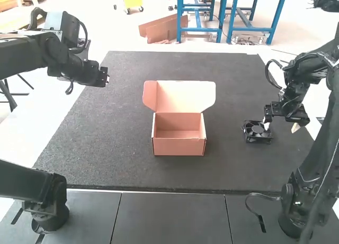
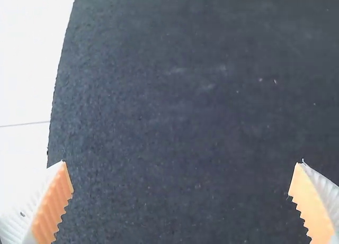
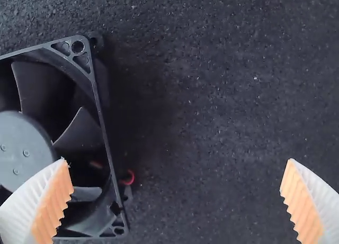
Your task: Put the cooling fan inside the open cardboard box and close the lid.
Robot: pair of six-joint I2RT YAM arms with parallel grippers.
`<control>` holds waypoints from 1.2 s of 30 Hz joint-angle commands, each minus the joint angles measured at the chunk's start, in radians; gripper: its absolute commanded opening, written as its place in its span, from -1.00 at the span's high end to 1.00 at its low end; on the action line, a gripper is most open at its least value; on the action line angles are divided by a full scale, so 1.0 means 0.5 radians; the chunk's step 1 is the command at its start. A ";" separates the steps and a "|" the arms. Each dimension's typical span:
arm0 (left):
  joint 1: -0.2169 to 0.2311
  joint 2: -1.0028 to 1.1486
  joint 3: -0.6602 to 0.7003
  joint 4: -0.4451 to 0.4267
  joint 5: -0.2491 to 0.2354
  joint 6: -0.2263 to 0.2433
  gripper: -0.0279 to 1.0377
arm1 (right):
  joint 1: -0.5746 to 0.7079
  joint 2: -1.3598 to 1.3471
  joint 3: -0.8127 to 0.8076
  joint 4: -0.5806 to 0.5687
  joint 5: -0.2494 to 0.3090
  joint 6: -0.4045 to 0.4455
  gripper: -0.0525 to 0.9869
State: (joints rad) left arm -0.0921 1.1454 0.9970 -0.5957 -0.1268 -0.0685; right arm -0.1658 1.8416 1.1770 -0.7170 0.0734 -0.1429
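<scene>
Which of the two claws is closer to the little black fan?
Right. The right gripper hovers open just beside the fan; the left gripper is far off, beyond the box.

- The high camera sits above and behind both arms. It looks forward and down from far off and sees the whole black mat (image 1: 106,127).
- The left wrist camera rides on the left arm (image 1: 32,48). It looks down at the mat from close by, near the mat's edge.
- The right wrist camera rides on the right arm (image 1: 307,69). It looks down from very close at the fan (image 3: 53,143).
- All three cameras see the mat. The high and right wrist cameras both see the fan.
</scene>
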 commanded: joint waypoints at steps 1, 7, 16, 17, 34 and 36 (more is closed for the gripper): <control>-0.012 -0.014 -0.006 0.004 0.024 -0.010 -0.87 | -0.027 0.029 0.021 0.001 0.028 0.028 -0.84; -0.012 -0.020 -0.003 -0.008 0.021 -0.013 -0.87 | -0.027 0.081 0.008 0.001 0.028 0.031 -0.83; 0.000 -0.036 0.000 -0.048 0.021 -0.013 -0.87 | -0.027 0.130 -0.056 0.007 -0.033 0.040 -0.29; 0.000 -0.039 0.000 -0.048 0.021 -0.013 -0.87 | -0.027 0.130 -0.068 0.023 -0.079 0.040 -0.07; -0.012 -0.100 -0.123 -0.008 0.021 -0.013 -0.87 | -0.006 -0.259 0.352 -0.284 -0.475 0.099 0.94; -0.012 -0.116 -0.162 0.007 0.017 -0.010 -0.87 | 0.012 -0.382 0.373 -0.336 -0.512 0.126 0.93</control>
State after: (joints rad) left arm -0.0917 1.1168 0.9329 -0.6037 -0.1268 -0.0689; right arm -0.1680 1.7729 1.3178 -0.8658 -0.1143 -0.0902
